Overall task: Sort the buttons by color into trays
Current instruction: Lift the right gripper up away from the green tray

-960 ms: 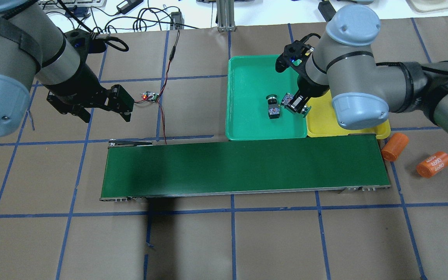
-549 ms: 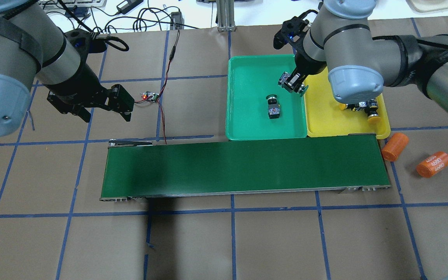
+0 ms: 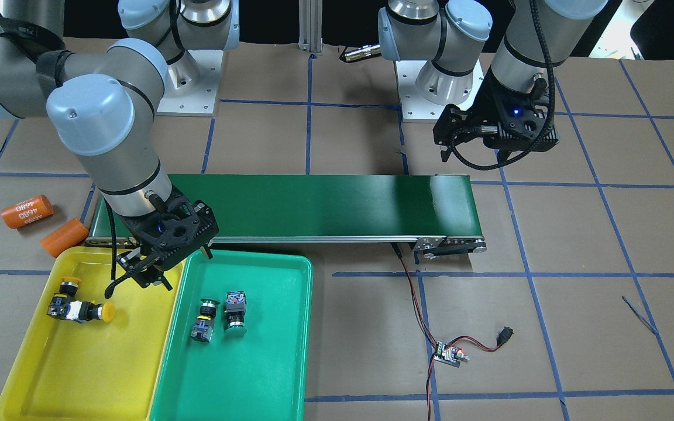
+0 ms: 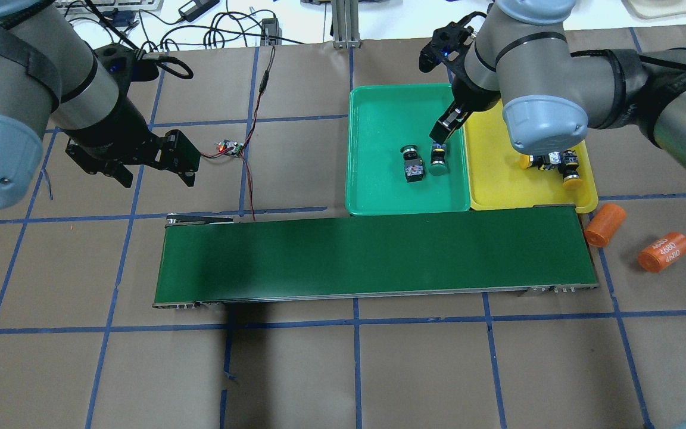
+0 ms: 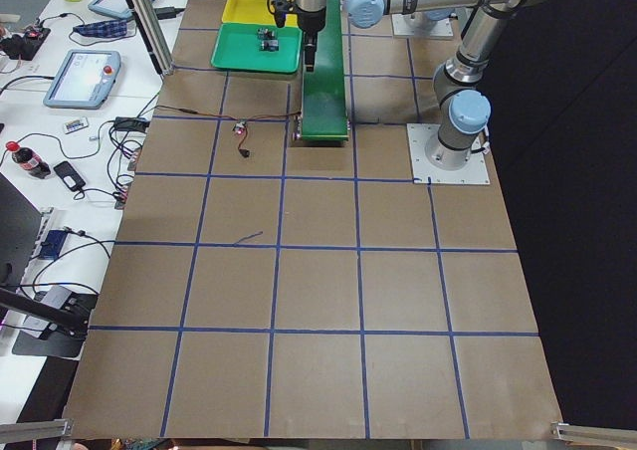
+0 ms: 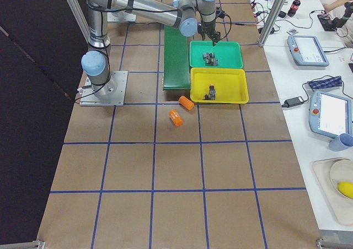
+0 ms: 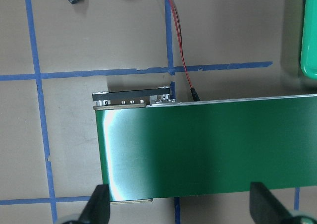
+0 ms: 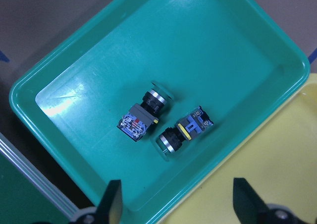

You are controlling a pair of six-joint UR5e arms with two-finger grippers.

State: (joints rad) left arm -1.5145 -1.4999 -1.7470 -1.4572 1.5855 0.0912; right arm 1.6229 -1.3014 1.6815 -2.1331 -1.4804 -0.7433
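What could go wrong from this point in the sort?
The right gripper hangs open over the two green buttons lying close together in the green tray; if it came down low and moved sideways, its fingers might clip one and shove it toward the adjoining yellow tray.

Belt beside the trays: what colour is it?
The belt is dark green; overhead view shows it best.

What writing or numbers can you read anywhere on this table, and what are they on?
"4680": white print, repeated, on one orange cylinder.
Markings on a green button and its contact block: too small to read.
Circuit board: nothing legible.
No other readable text on the table.
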